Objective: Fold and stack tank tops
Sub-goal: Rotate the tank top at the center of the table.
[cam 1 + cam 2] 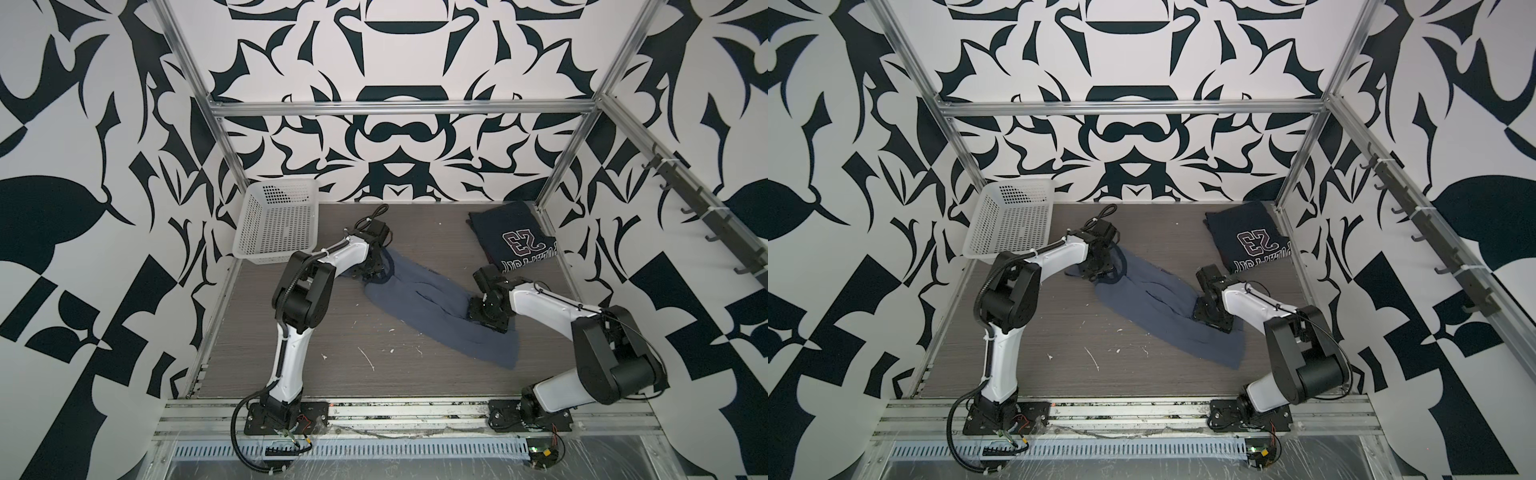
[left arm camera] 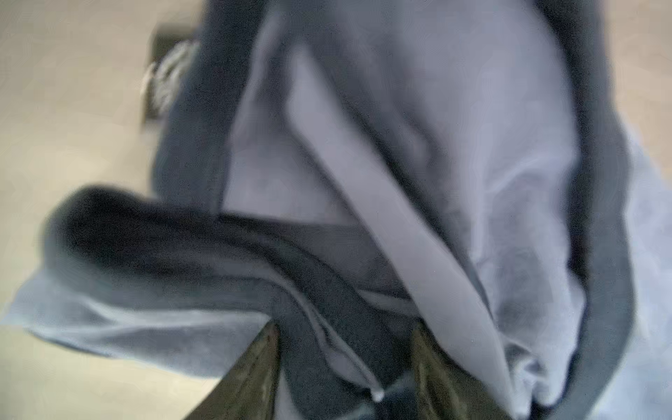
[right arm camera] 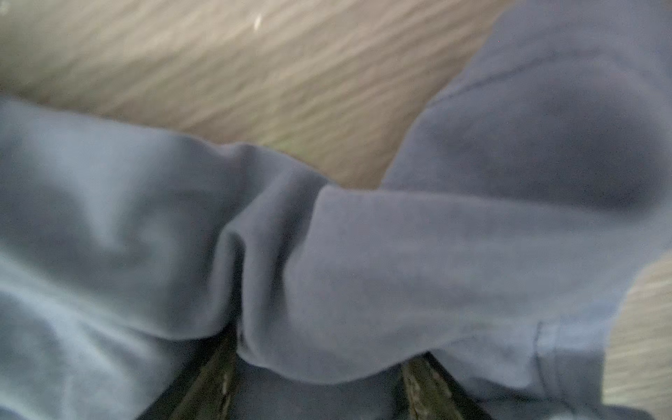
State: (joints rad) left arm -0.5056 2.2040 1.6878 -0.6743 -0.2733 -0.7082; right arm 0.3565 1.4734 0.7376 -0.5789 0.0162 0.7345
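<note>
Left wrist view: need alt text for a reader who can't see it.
Blurred close-up of a slate grey-blue tank top with dark trim, bunched between the two fingers of the left claw. Pale table shows beside the cloth.

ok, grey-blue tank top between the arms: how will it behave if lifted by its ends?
Likely floppy: the grey-blue tank top lies roped and creased, so its middle would probably sag. Probably light: thin cloth bunches between the left fingers. Its free edges may trail on the table.
</note>
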